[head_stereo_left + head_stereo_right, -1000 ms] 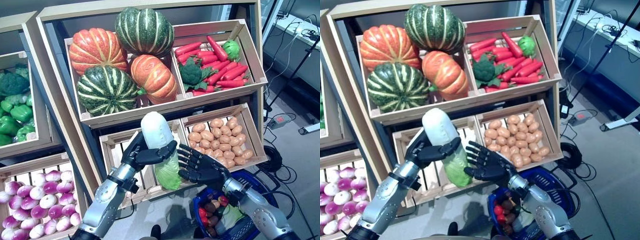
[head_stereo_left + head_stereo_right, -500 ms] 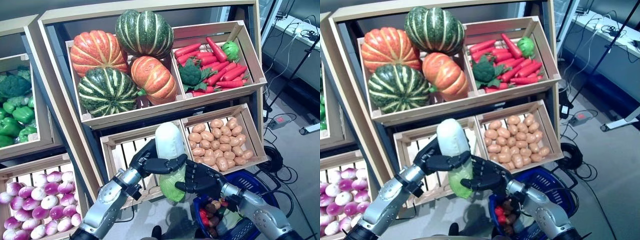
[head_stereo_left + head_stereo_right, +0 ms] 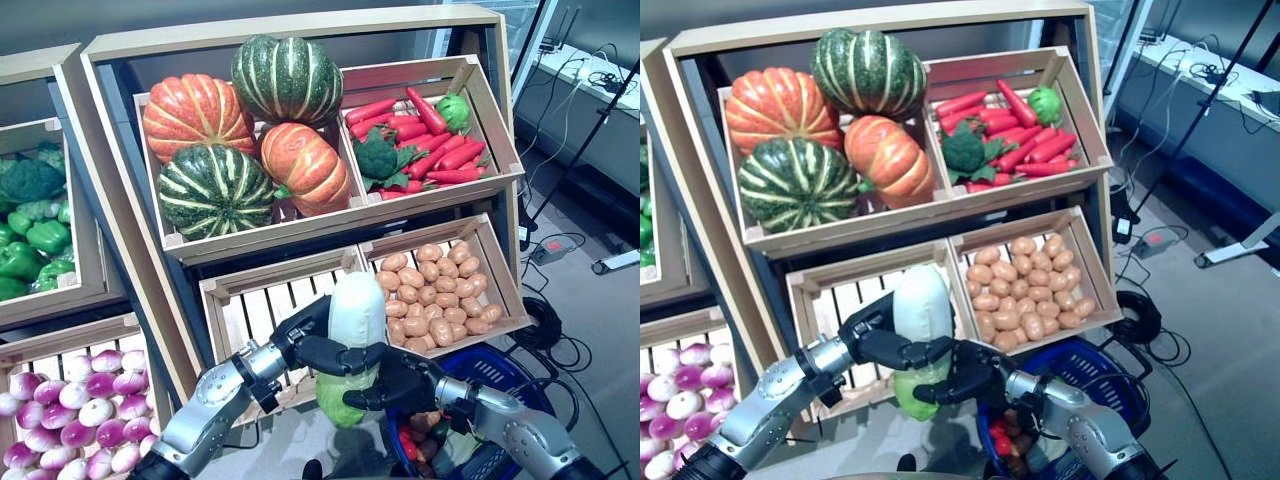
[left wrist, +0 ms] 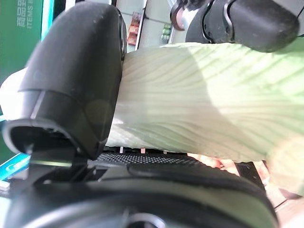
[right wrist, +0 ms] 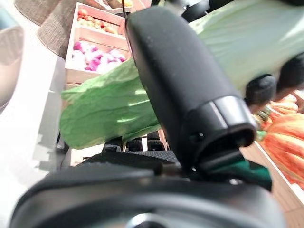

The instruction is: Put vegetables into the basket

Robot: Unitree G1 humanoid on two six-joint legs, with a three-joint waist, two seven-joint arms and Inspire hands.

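Observation:
A long napa cabbage (image 3: 354,305), white at the top and leafy green below, stands upright in front of the lower middle crate. My left hand (image 3: 312,347) grips its middle, thumb across the front, fingers behind. My right hand (image 3: 402,378) is open around the green lower end from the right. In the left wrist view the thumb (image 4: 78,80) presses on the pale leaves (image 4: 199,95). The right wrist view shows its thumb (image 5: 180,80) lying across the green leaf (image 5: 102,109). The blue basket (image 3: 505,368) sits on the floor just right of and below the cabbage, holding several small vegetables (image 3: 418,432).
The wooden shelf holds several pumpkins (image 3: 215,185), a crate of carrots and broccoli (image 3: 425,150), potatoes (image 3: 435,290) and a nearly bare slatted crate (image 3: 262,305). Left of it stand green peppers (image 3: 25,250) and purple-white turnips (image 3: 75,410). Cables (image 3: 545,315) lie on the floor at right.
The cabbage has moved right and down, closer to the basket. My right hand stayed open and went from beside it to around its lower end.

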